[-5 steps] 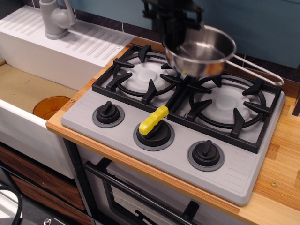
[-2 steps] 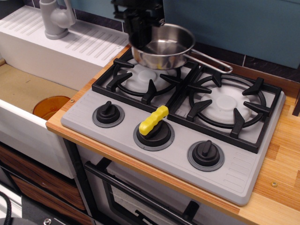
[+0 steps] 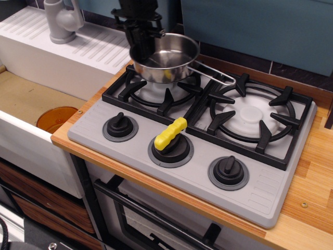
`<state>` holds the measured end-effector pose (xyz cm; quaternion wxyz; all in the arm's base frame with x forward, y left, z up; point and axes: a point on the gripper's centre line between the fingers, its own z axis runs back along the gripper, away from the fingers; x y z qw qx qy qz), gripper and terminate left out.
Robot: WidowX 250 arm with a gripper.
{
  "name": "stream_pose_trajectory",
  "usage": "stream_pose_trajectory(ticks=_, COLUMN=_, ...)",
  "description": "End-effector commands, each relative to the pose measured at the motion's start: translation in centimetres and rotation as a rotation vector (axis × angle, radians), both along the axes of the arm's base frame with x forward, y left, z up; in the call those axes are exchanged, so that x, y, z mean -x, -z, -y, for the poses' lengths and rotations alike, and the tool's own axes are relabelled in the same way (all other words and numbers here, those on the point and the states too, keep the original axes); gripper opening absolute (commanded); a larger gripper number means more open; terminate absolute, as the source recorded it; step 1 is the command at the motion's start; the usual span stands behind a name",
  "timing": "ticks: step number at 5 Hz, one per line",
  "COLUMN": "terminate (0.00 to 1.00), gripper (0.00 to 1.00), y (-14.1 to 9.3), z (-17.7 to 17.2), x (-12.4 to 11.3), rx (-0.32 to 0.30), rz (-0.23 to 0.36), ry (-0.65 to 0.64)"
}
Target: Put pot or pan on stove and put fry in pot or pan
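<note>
A grey tap (image 3: 62, 20) is standing on the white drainboard (image 3: 93, 49) at far left, with an orange disc (image 3: 56, 117) lying in the sink below. The gripper (image 3: 139, 37) is reaching down from above, its fingers closed on the pan's (image 3: 165, 56) left rim. The pan is hanging over the stove's (image 3: 208, 135) left burner, handle pointing right. The fry (image 3: 170, 134) is lying across the middle knob (image 3: 170, 148), between two other knobs.
</note>
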<state>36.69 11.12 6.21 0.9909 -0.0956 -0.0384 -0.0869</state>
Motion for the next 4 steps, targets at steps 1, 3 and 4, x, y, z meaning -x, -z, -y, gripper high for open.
stream_pose_trajectory(ticks=1, terminate=0.00, gripper=1.00, y=-0.5, z=-1.2, x=-0.8, rx=-0.021, rz=0.059, ry=-0.026)
stream_pose_trajectory(ticks=3, terminate=0.00, gripper=1.00, y=-1.1, z=-0.1, x=-0.5, rx=-0.004, rz=0.045, ry=-0.028)
stream_pose_trajectory(ticks=4, terminate=0.00, gripper=1.00, y=-2.8, z=0.9, x=-0.6, rx=-0.004, rz=0.019, ry=-0.044)
